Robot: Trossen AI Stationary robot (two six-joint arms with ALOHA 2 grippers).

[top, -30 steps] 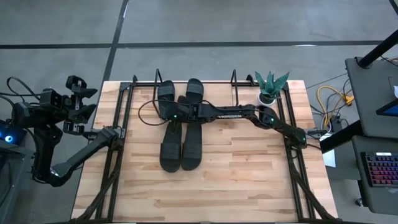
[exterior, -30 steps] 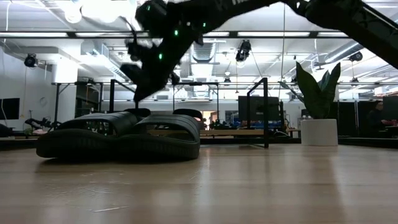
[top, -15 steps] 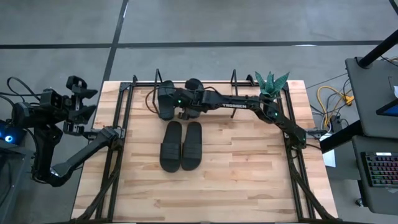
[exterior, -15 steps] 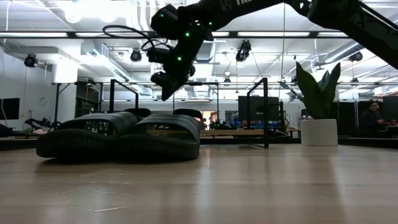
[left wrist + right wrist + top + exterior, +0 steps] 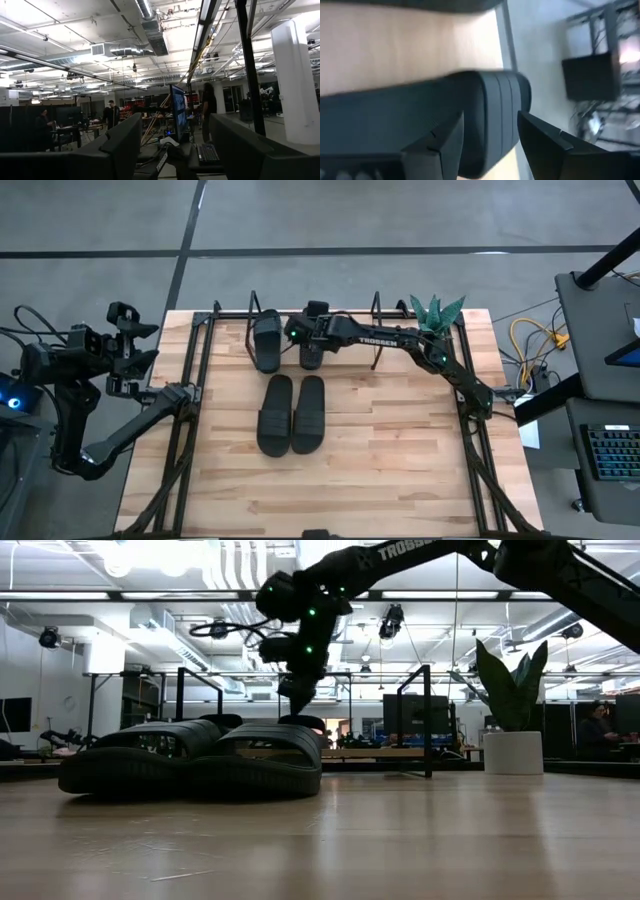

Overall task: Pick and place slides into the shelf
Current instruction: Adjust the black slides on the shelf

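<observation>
high view: right end effector (image 5: 312, 338) hovers over the right slide (image 5: 312, 356) on the shelf (image 5: 235, 345) at the table's (image 5: 400, 460) far edge, fingers apart astride its strap. second slide (image 5: 267, 340) lies beside it; another pair (image 5: 291, 413) sits mid-table. left end effector (image 5: 128, 350) waits off the left edge, fingers spread.

1. My right end effector (image 5: 300, 332) hangs over the shelf (image 5: 345, 330), fingers spread around a slide (image 5: 490, 120).
2. Two slides (image 5: 292, 413) block the bench (image 5: 400, 460) middle; bare wood lies around them.
3. A potted plant (image 5: 434, 318) crowds the shelf's right end.
</observation>
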